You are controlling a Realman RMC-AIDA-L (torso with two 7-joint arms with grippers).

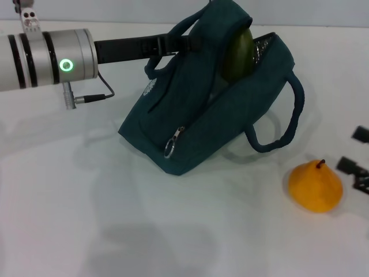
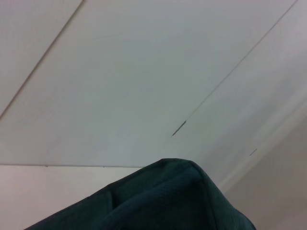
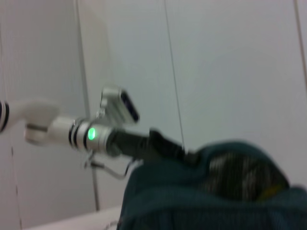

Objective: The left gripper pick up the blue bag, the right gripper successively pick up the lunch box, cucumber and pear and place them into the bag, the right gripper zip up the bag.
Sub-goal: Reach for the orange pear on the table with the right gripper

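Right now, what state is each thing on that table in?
Blue bag: unzipped, tilted, held up by its top edge.
Cucumber: standing in the bag, its end poking out.
Pear: on the table, outside the bag.
Left gripper: at the bag's top edge.
Right gripper: beside the pear, not touching it.

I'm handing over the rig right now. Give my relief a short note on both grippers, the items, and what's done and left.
Left gripper: shut on the blue bag, holding it tilted and open by its top edge.
Right gripper: at the table's right edge beside the pear, holding nothing visible.
Cucumber: in the bag, end sticking out.
Lunch box: not visible, may be inside.
Left: pear in, then zip by the ring pull.
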